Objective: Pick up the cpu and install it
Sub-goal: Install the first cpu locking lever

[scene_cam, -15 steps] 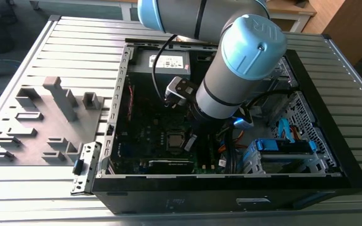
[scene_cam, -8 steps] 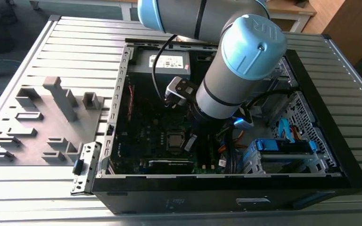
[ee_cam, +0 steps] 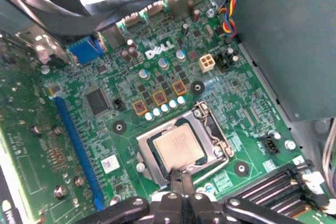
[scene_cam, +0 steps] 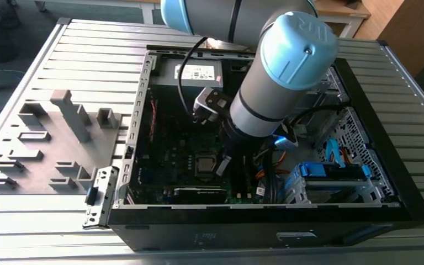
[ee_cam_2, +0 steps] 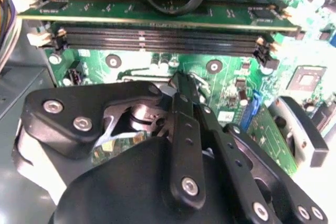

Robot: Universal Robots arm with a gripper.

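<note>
the cpu [ee_cam: 178, 147] lies flat in the socket [ee_cam: 210, 129] on the green motherboard [ee_cam: 157, 87], at lower centre of the first wrist view. the gripper [ee_cam: 181, 178] stands just at the cpu's near edge, its fingertips drawn together with nothing between them. in the exterior view the arm [scene_cam: 271, 94] reaches down into the black case [scene_cam: 388, 187], with the cpu [scene_cam: 207, 163] low in the middle.

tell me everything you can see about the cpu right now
The cpu is a thin, flat square chip with a pale silvery-grey metal top that looks matte. It lies flat in the metal-framed socket on the green motherboard, inside the black case. In the first wrist view the end effector has its narrow tips at the chip's near edge; actual contact cannot be made out. In the exterior view the cpu sits beside the arm.
</note>
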